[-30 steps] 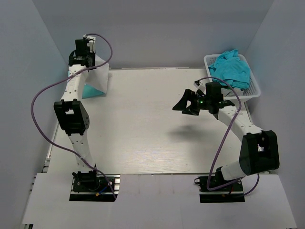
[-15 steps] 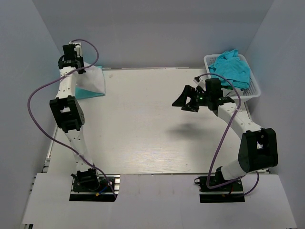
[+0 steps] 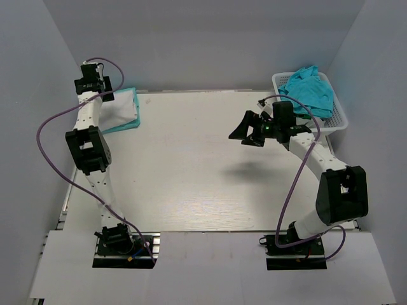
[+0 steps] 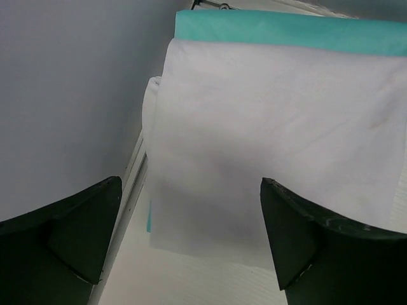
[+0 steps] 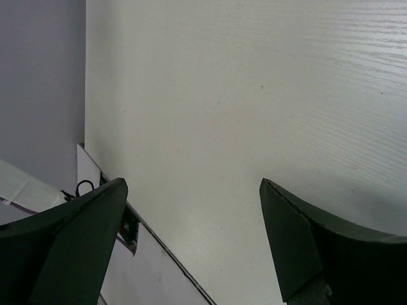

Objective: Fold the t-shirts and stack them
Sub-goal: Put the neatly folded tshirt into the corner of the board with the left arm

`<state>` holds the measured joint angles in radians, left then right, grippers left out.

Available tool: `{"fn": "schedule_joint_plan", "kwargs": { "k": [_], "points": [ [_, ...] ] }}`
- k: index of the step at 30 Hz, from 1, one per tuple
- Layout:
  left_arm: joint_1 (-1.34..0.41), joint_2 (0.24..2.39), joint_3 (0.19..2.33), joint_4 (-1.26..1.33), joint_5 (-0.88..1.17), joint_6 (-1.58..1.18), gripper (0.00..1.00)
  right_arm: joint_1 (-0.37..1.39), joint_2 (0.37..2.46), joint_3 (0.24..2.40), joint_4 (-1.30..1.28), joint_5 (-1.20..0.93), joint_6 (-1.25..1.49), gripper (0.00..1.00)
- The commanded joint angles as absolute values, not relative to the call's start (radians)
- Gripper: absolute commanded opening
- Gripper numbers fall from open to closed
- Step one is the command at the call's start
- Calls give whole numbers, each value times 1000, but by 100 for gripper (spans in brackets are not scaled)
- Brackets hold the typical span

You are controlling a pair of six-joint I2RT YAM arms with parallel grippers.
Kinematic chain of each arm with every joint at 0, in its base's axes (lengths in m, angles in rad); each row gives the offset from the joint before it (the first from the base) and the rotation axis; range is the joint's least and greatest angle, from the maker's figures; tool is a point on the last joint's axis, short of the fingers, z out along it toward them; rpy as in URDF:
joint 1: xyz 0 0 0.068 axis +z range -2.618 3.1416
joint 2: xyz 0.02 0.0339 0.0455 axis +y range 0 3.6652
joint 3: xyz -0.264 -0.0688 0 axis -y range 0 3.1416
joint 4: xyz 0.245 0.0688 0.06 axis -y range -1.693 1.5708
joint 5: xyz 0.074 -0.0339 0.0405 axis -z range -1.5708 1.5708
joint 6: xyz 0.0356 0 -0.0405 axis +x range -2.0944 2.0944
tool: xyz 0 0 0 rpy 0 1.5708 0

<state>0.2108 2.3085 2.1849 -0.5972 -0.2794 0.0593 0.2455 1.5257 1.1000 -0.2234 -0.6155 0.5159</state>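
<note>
Left gripper (image 4: pixel 189 190): jaws spread wide, nothing held; both dark fingers (image 4: pixel 70 235) frame the lower corners of the left wrist view, with cloth showing in the gap between them. Directly under it lies the white t-shirt (image 4: pixel 267 140), folded flat into a smooth rectangle. Whether the fingertips touch the cloth cannot be told. A folded teal t-shirt (image 4: pixel 286 32) lies beneath the white one, showing as a band along its far edge and a thin sliver at the near-left corner. From the top camera this stack of 2 sits in the far-left corner of the table (image 3: pixel 191 171), close to the grey side wall (image 3: pixel 38 95), with the left arm stretched out over it. Right gripper (image 3: pixel 247 135): also wide open and empty, held in the air over the right-centre of the table, casting a shadow on the bare white surface; its wrist camera shows only tabletop and the table edge between the jaws. Behind the right arm, at the far-right corner, the white lattice basket (image 3: pixel 342 121) holds a crumpled heap of teal t-shirts (image 3: pixel 310 89), well apart from the stack.
</note>
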Motion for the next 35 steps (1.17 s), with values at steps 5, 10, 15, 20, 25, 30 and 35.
{"fn": "schedule_joint_plan", "kwargs": {
  "k": [5, 10, 15, 20, 25, 30, 35],
  "points": [
    [187, 2137, 2131, -603, -111, -5, 100, 247, 1447, 1098, -233, -604, 482, 90],
    [164, 2050, 2054, -712, 86, -148, 100, 247, 1358, 1034, -224, -574, 459, 90],
    [-40, 1705, 1642, -536, 3, -213, 100, 242, 1223, 937, -253, -520, 404, 90],
    [-190, 1415, 1205, -232, 153, -445, 100, 244, 1099, 799, -273, -514, 383, 90],
    [-377, 1227, 985, -277, 94, -463, 100, 242, 956, 625, -281, -404, 362, 90],
    [-465, 992, 743, -354, 69, -566, 100, 245, 796, 482, -223, -371, 406, 90],
    [-500, 870, 678, -402, -66, -592, 100, 242, 669, 331, -91, -390, 474, 90]
  ]
}}
